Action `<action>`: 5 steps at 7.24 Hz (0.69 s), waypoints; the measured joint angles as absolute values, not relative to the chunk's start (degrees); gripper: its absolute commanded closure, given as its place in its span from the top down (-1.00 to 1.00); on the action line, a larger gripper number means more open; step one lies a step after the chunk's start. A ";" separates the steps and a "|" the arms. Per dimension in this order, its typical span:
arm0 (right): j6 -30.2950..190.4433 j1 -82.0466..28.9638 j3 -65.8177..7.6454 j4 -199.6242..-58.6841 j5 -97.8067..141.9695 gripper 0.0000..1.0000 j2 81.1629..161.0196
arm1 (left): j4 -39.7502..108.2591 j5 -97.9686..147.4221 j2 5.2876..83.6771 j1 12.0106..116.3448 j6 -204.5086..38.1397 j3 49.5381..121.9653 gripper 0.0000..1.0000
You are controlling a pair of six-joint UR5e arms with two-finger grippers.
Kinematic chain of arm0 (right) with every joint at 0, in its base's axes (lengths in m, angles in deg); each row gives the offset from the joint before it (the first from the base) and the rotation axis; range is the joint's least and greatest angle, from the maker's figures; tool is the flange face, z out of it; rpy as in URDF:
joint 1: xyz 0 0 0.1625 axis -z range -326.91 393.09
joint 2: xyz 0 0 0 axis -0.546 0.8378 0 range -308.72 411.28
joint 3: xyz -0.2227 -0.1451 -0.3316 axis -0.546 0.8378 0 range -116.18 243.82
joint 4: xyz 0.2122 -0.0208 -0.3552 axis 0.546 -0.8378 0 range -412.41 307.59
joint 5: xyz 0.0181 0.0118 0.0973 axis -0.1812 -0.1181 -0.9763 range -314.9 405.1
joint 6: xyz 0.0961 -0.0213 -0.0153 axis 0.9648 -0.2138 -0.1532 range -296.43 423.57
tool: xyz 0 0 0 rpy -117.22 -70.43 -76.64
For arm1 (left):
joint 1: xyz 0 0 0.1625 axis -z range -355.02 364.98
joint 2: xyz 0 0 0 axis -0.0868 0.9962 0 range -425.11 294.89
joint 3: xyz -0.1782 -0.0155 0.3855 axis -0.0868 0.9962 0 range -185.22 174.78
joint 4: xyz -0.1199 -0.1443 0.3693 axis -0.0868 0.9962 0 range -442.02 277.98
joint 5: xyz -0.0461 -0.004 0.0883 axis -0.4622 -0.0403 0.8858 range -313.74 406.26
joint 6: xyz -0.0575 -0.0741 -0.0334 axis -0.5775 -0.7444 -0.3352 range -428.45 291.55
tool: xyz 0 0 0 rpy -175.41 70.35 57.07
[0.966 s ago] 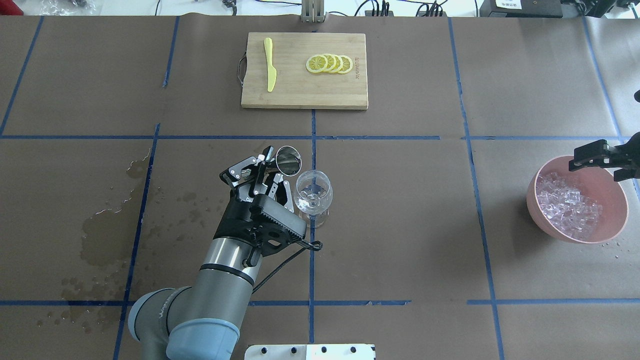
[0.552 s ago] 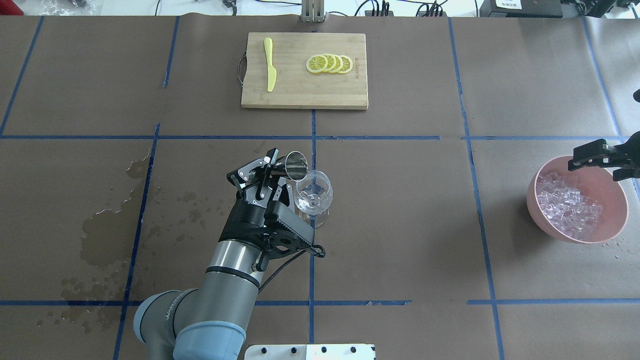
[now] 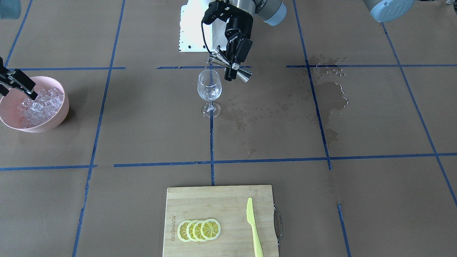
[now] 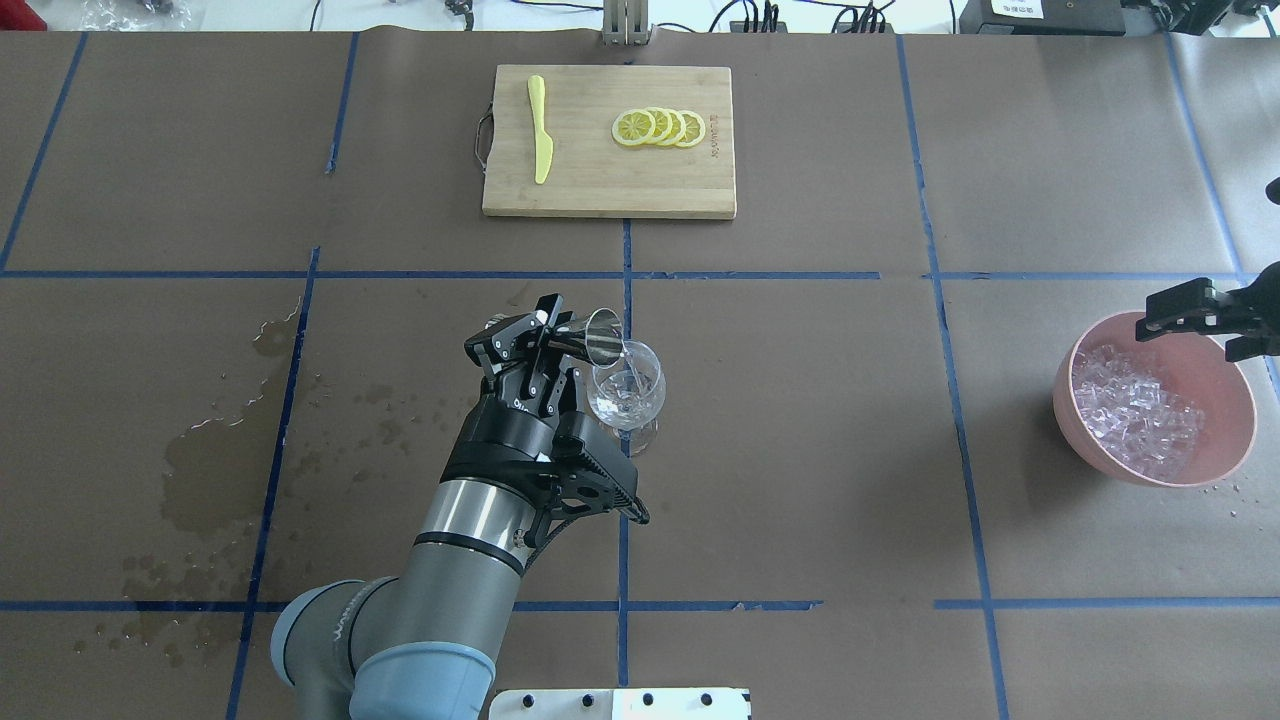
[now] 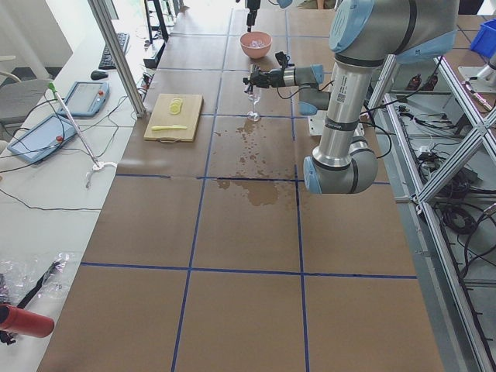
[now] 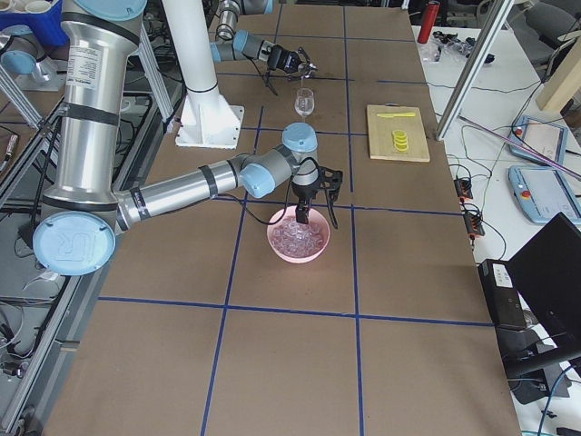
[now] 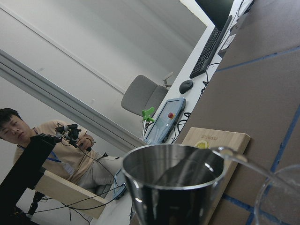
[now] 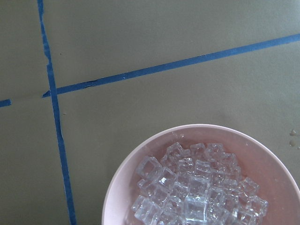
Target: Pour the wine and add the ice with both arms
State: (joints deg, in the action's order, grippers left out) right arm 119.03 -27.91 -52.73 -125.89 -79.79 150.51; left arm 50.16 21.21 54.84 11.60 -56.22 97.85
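Note:
My left gripper [image 4: 558, 335] is shut on the waist of the steel jigger [image 4: 598, 338] and holds it tipped on its side over the rim of the clear stemmed glass [image 4: 627, 388]. A thin stream of wine [image 4: 630, 364] runs from the jigger's lip into the glass. It also shows in the left wrist view [image 7: 243, 161], beside the jigger [image 7: 173, 187]. My right gripper [image 4: 1195, 318] is open and hangs over the far rim of the pink bowl [image 4: 1225, 440]. The bowl holds the heap of ice [image 4: 1135, 410]. The ice also shows in the right wrist view [image 8: 197, 192].
A wooden cutting board [image 4: 600, 190] lies at the far middle with a yellow knife [image 4: 540, 130] and lemon slices [image 4: 660, 127]. Wet stains [image 4: 215, 470] mark the brown paper on the left. The white base plate [image 4: 620, 703] is at the near edge.
My left gripper has rolled the jigger further over toward the glass, and liquid now streams out. The right arm has not moved.

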 measured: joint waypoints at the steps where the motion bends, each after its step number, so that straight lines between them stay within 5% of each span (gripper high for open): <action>1: 119.03 -27.91 -52.72 -125.88 -79.79 1.00 150.48 | 50.16 21.24 54.73 11.63 -54.37 97.84 -1.00; 5: 119.03 -27.91 -52.72 -125.88 -79.79 1.00 150.45 | 50.16 22.27 54.44 11.81 -47.07 97.82 -1.00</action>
